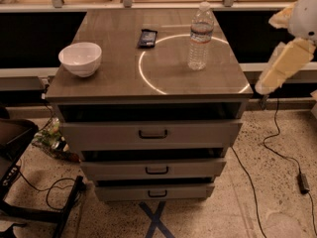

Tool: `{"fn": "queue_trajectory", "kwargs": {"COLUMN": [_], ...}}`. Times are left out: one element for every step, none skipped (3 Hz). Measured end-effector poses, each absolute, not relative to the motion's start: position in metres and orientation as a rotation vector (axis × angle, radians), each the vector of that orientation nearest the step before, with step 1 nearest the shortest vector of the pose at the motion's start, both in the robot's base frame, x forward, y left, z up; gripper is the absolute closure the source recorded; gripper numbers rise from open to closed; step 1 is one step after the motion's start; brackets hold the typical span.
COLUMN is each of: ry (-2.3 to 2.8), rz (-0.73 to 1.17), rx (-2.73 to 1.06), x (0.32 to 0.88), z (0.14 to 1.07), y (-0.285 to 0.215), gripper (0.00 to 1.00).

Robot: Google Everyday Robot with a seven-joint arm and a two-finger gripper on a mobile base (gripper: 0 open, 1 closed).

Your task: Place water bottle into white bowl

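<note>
- The gripper (pixel 263 86) is the pale shape at your 3 o'clock, off the counter (pixel 114 83) and just past its right front corner; it is open; it holds nothing you can see
- Nearest to it, the water bottle (pixel 200 37) stands upright on the counter at about 2 o'clock from the counter's middle, white cap on, inside a bright ring of light (pixel 141 71)
- A small dark flat object (pixel 147 37) lies at 12 o'clock, touching the ring's far left edge
- The white bowl (pixel 80 58) sits upright at 9 o'clock near the left edge, well apart from the bottle
- Below you, three drawers (pixel 152 133) stand partly pulled out; a black cable (pixel 277 148) trails over the speckled floor at 4 o'clock
</note>
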State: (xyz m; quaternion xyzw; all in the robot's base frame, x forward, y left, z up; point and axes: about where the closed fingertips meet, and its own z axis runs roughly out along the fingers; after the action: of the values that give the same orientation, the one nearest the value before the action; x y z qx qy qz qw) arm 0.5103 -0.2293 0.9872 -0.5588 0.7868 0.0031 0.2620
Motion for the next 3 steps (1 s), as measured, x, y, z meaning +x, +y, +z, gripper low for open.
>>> {"fn": "queue_trajectory", "kwargs": {"ry": [1.936,1.767,1.643], "rz": [0.110,0.182,0.275], "rx": [-1.333,-1.197,-1.082], "x": [0.560,0.594,0.617], "z": [1.001,1.018,1.022], "y": [-0.236,-0.238,-0.233], "gripper": [0.00,0.00,0.00]}}
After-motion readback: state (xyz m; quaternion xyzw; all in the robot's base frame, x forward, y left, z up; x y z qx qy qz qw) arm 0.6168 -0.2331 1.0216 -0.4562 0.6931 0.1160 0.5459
